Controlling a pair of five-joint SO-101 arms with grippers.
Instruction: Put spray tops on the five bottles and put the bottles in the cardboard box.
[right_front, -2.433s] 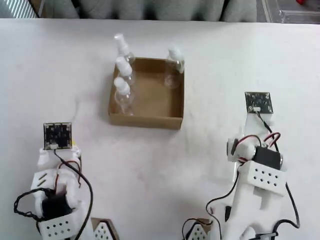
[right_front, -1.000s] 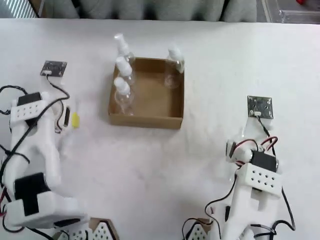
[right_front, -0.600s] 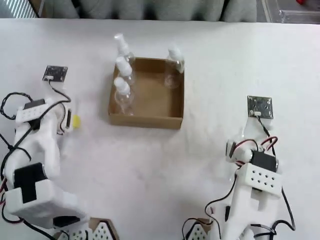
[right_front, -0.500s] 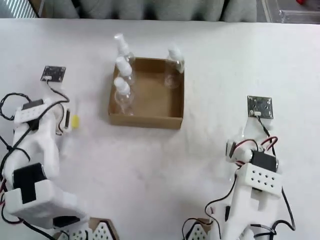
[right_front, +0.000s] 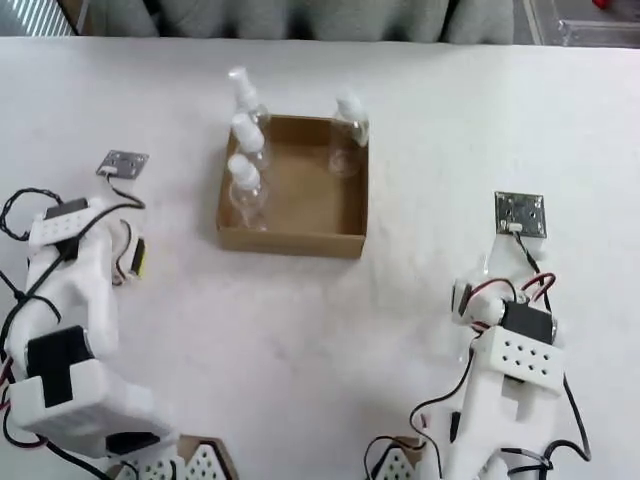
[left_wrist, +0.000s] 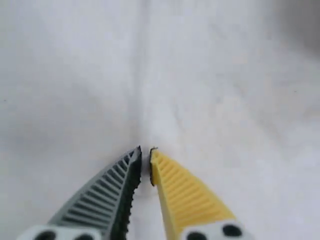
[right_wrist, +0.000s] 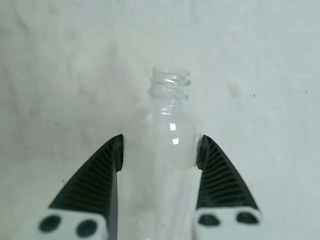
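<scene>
Item, right wrist view: right tool, two black fingers set moderately apart and pressed against opposite sides of a clear bottle, which they gripped around its body. The bottle lay with its bare threaded neck pointing away from the tool, past the fingertips, over the white surface. The high view did not show this grip plainly, since the right arm's own wrist housing covered the tool; it placed that arm toward the near right corner of the surface. Item, left wrist view: left tool, grey finger and yellow finger drawn together to a very narrow slit at the tips, nothing between them, tips just above or on the bare cloth, contact not determinable. The high view placed that arm along the left edge, well apart from the held bottle. Item, high view: cardboard box, open, sitting in the middle of the surface nearer the far edge, well apart from both tools. Item, high view: four capped bottles, upright: two inside along the box's left wall, one in its far right corner, one at its far left corner, inside or just behind the wall not determinable.
</scene>
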